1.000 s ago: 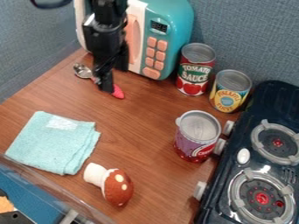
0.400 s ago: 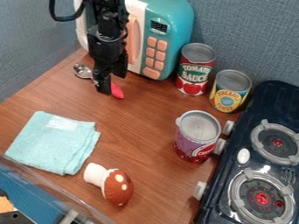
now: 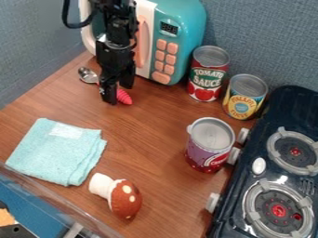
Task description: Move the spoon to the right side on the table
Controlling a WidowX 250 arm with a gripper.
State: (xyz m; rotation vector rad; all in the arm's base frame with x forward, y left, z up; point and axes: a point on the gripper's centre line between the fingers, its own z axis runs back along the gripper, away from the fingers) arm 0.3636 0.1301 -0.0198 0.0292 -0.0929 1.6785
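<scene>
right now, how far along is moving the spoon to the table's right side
Nothing looks done: the pink-handled spoon lies on the left of the table, near the toy microwave. The gripper hangs over it, no grasp evident. Grasping, carrying right and setting down seem left.

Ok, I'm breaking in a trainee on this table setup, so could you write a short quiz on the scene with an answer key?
1. True or false: the toy mushroom lies beside the folded cloth, not on top of it.
2. Multiple choice: what does the gripper hang down at?
a) the stove
b) the folded cloth
c) the spoon
3. Count: how many cans stand on the table?

Key: 1. true; 2. c; 3. three
</scene>
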